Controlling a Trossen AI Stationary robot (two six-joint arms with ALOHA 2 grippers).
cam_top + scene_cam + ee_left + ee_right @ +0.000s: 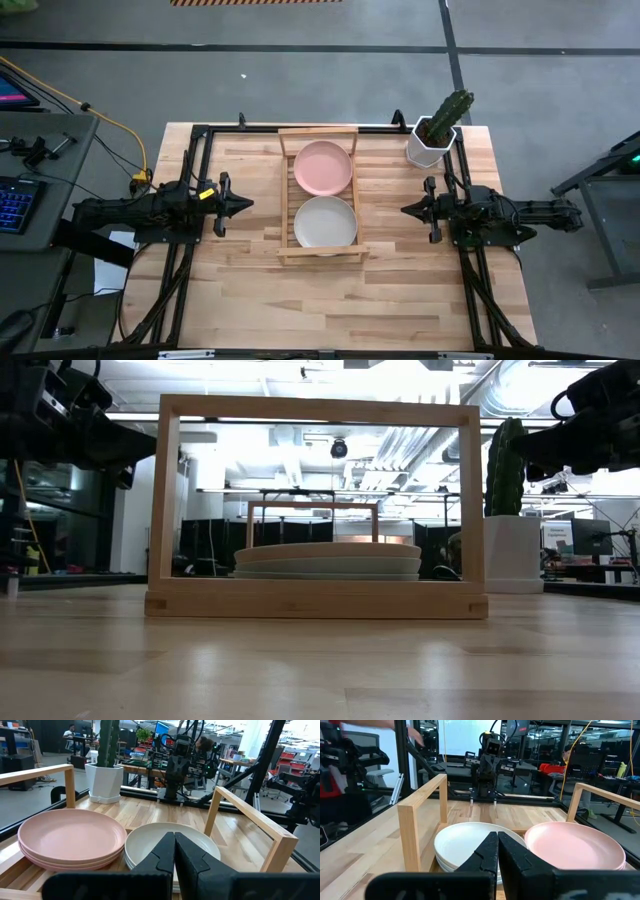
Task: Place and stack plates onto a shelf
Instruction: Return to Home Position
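Two stacks of plates sit on the light-wood shelf (319, 196) in the middle of the table. The pink stack (322, 166) (71, 836) (574, 845) is on the far half. A stack topped by the cream plate (325, 221) (170, 845) (470, 842) is on the near half; pale plates show under it in the low view (328, 563). My left gripper (246, 204) (174, 851) is shut, raised to the left of the shelf. My right gripper (406, 210) (498, 850) is shut, raised to its right. Both point at the shelf and touch nothing.
A white pot with a green cactus (438, 130) (509, 510) (104, 775) stands at the far right corner of the table. Black frame rails (190, 170) run along the left, right and far edges. A desk with a keyboard (15, 200) stands left of the table.
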